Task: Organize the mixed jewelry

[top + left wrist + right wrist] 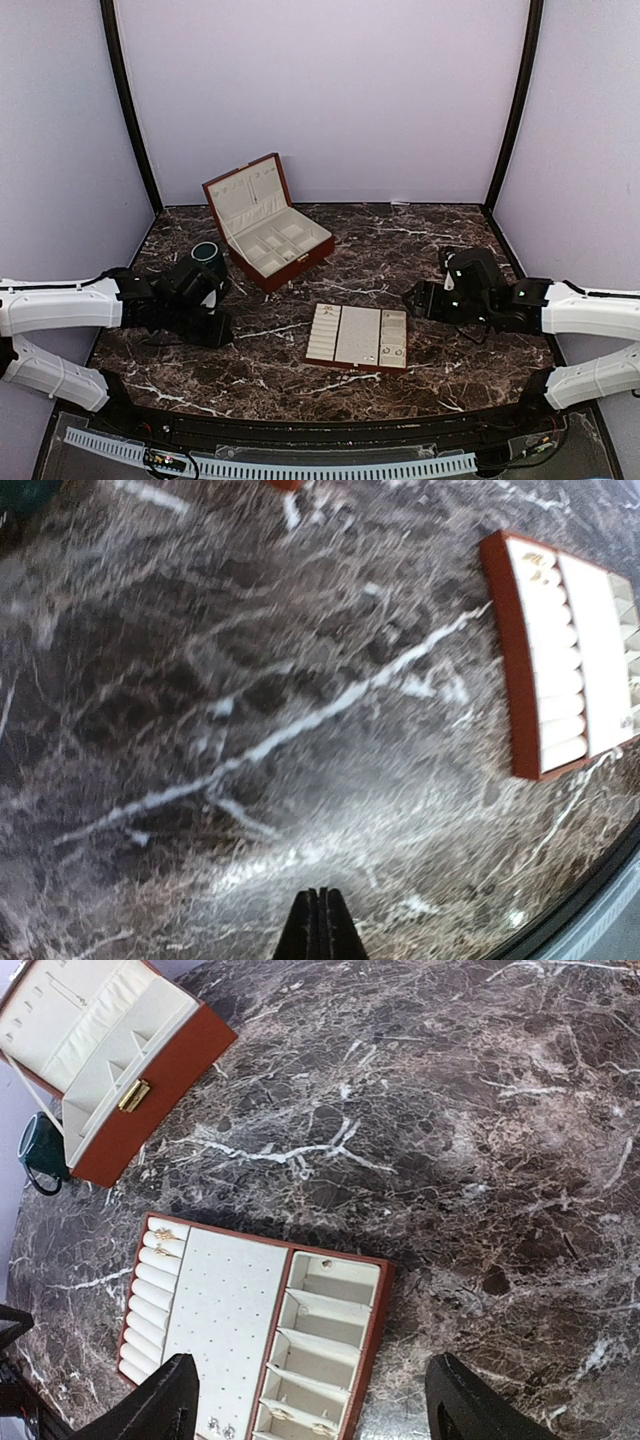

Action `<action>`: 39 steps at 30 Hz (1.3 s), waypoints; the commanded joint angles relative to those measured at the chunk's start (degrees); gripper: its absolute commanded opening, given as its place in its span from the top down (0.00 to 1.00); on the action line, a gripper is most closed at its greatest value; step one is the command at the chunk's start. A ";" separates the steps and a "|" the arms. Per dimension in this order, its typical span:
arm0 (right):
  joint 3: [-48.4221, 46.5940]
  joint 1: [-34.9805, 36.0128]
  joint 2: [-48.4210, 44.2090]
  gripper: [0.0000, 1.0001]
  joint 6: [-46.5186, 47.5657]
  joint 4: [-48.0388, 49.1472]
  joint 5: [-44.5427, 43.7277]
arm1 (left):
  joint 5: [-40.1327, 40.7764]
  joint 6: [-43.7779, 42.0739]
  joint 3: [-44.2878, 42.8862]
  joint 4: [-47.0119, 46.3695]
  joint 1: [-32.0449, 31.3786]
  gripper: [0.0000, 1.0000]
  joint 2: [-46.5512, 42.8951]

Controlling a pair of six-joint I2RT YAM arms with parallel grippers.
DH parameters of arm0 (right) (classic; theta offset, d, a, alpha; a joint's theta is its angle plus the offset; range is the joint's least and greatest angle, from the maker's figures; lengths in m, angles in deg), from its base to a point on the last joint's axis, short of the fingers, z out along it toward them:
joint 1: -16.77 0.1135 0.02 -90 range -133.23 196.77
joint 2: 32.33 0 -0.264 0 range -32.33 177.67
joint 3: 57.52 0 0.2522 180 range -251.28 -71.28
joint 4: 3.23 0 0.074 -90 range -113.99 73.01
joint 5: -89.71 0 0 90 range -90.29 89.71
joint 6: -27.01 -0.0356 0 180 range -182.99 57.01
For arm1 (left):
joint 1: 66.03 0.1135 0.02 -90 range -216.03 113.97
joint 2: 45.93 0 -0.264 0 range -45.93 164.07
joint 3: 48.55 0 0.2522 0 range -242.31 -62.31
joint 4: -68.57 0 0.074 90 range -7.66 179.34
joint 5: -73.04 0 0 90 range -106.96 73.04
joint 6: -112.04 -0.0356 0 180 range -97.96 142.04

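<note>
Beneath the right pincer (315, 1400), whose two dark fingers stand wide apart and hold nothing, lies a flat tray (228, 1305) with a red-brown rim and cream lining. It has padded ring rolls on one side, a smooth dotted panel in the middle and square compartments on the other side. The jewelry (164, 1234) sits in this tray as tiny shiny metal pieces: two on the rolls farthest from the pincer, a pair on the panel close to its fingertips, and others in the compartments. Beyond the tray, a hinged wooden box (160, 1090) stands open beside a dark green cup (40, 1150). The left pincer (320, 925) is pressed shut on nothing above the veined marble table (250, 730), with the tray ahead to its right.
</note>
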 commanded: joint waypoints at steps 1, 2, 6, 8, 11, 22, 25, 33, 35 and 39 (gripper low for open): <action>-2.42 0.61 0.90 0.21 1.58 2.82 2.86 | 2.97 -5.52 -5.75 -5.36 -0.30 1.00 2.24; -2.45 0.69 1.52 0.21 1.48 3.41 3.41 | 2.86 -6.11 -6.84 -6.39 -0.31 1.00 3.22; -2.66 0.50 5.65 0.21 -2.57 1.48 1.46 | 1.46 -6.86 -10.29 -10.91 -0.28 1.00 7.37; -3.47 -0.39 8.98 0.24 -3.55 -0.73 1.40 | 0.41 -6.37 -11.31 -12.74 -0.28 1.00 8.85; -5.20 -0.70 13.54 0.34 -3.37 -3.29 1.84 | -1.09 -5.56 -11.61 -14.52 -0.28 1.00 10.27; -5.38 -0.71 18.00 0.65 0.56 -3.01 4.89 | -0.39 -4.79 -9.63 -15.64 -0.28 1.00 10.13; -5.89 -0.69 19.21 0.70 0.70 -3.53 4.36 | -0.34 -4.79 -9.72 -15.92 -0.28 1.00 10.28; -6.17 -0.62 20.55 0.76 1.56 -2.97 4.29 | -0.42 -5.59 -9.90 -17.05 -0.28 1.00 10.76; -5.99 -0.62 21.02 0.77 1.59 -2.57 4.29 | -0.43 -6.02 -9.87 -17.14 -0.28 1.00 10.81; -6.34 -0.48 22.44 0.80 2.25 -1.52 4.95 | -0.13 -7.09 -9.60 -17.49 -0.28 1.00 10.35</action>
